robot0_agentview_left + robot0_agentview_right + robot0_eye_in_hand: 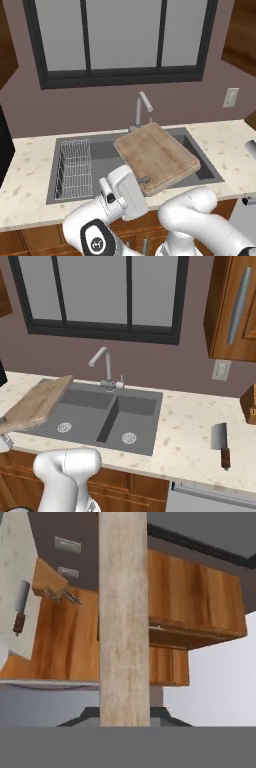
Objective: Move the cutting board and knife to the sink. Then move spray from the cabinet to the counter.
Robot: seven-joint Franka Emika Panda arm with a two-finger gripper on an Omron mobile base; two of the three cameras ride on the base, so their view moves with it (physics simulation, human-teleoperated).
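My gripper (144, 180) is shut on the near edge of the cutting board (157, 156). The light wooden cutting board (35, 402) hangs tilted above the dark two-basin sink (102, 155), its far end up near the faucet (142, 107). In the hand view the cutting board (124, 632) shows edge-on as a pale strip. The knife (223, 444) lies on the beige counter (187, 428) right of the sink (137, 406), dark handle toward the front edge. The knife (20, 607) also appears small in the hand view. The wall cabinet (227, 306) hangs at upper right, door shut. The spray is out of view.
A wire rack (75, 167) fills the left end of the sink's left basin. A wooden block (249, 403) stands on the counter's far right, under a wall outlet (221, 370). A dark-framed window (120, 40) sits behind the faucet (102, 366). Lower wooden cabinets (30, 240) run under the counter (27, 172).
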